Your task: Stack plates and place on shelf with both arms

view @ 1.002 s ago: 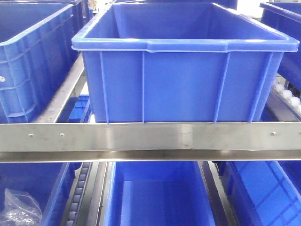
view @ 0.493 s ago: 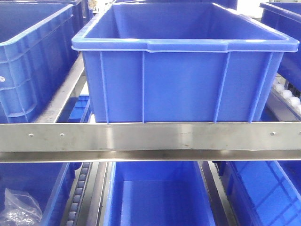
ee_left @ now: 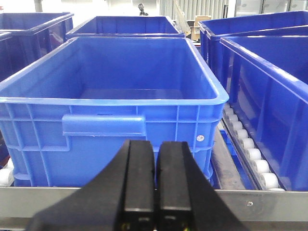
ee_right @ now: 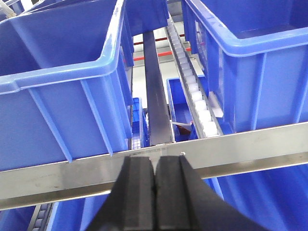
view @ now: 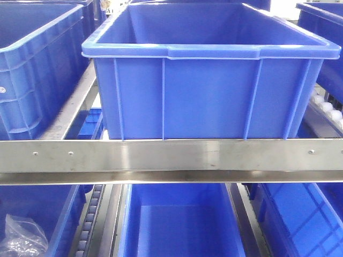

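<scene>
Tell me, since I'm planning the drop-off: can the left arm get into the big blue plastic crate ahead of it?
Probably yes: the blue plastic crate is open-topped and looks empty, and nothing stands between it and the shut left claw.

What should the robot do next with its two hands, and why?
Probably pull both arms back from the shelf and go looking for the plates. The left hand and the right hand are both shut and hold nothing. No plates show in any view: just blue bins on a metal rack, and the middle bin looks empty.
</scene>
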`<action>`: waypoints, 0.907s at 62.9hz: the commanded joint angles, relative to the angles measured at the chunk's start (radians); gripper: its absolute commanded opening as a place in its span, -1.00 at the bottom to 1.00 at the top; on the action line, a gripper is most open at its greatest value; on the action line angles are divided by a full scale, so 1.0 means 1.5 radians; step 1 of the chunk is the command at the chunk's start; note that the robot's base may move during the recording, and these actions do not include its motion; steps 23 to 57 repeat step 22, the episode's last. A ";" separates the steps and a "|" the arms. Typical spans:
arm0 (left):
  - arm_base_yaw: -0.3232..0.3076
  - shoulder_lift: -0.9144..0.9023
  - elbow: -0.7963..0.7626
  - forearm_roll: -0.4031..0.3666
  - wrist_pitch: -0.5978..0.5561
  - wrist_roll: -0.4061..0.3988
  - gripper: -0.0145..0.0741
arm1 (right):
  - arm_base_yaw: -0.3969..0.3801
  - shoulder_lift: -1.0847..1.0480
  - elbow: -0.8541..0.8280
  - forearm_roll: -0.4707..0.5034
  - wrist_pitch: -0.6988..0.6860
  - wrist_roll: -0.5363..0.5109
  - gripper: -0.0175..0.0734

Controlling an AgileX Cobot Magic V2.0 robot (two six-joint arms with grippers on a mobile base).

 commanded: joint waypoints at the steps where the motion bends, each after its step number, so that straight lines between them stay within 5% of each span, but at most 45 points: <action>1: 0.001 -0.012 0.014 0.001 -0.052 -0.005 -0.48 | -0.004 -0.015 -0.011 -0.007 -0.053 -0.003 -0.51; 57: 0.001 -0.012 0.014 0.001 -0.052 -0.005 -0.48 | -0.004 -0.015 -0.011 -0.007 -0.053 -0.003 -0.51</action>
